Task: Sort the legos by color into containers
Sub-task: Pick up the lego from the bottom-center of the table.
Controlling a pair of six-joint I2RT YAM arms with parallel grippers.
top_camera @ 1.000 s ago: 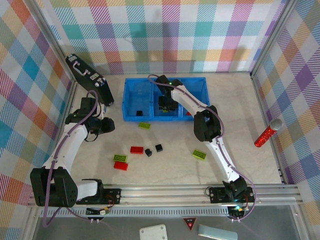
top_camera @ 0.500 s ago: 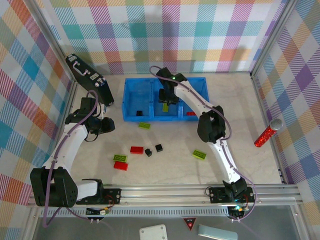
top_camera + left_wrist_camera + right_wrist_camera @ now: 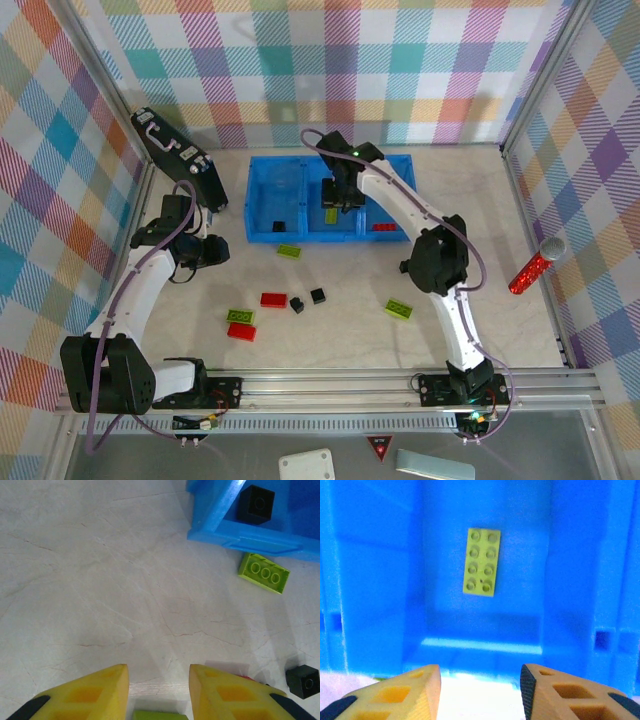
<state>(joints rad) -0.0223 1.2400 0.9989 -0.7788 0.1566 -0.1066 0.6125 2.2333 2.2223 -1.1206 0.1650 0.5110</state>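
Note:
The blue tray (image 3: 262, 190) lies at the table's far middle. My right gripper (image 3: 336, 193) hangs open over its middle compartment, where a lime-green lego (image 3: 482, 562) lies flat, apart from the fingers (image 3: 480, 680). A black lego (image 3: 278, 225) sits in the left compartment and a red lego (image 3: 383, 228) in the right one. On the table lie green legos (image 3: 290, 251) (image 3: 240, 316) (image 3: 398, 309), red legos (image 3: 273, 299) (image 3: 241, 332) and black legos (image 3: 297, 305) (image 3: 317, 296). My left gripper (image 3: 215, 250) is open above bare table (image 3: 158, 680), left of the tray corner (image 3: 225, 530).
A black case (image 3: 180, 160) with silver latches leans at the far left wall. A red cylinder (image 3: 532, 268) with a silver cap lies near the right wall. Metal rails run along the near edge.
My right gripper has lifted out of the middle compartment, leaving the green lego on its floor, and its elbow has swung to the right. The left arm has not moved.

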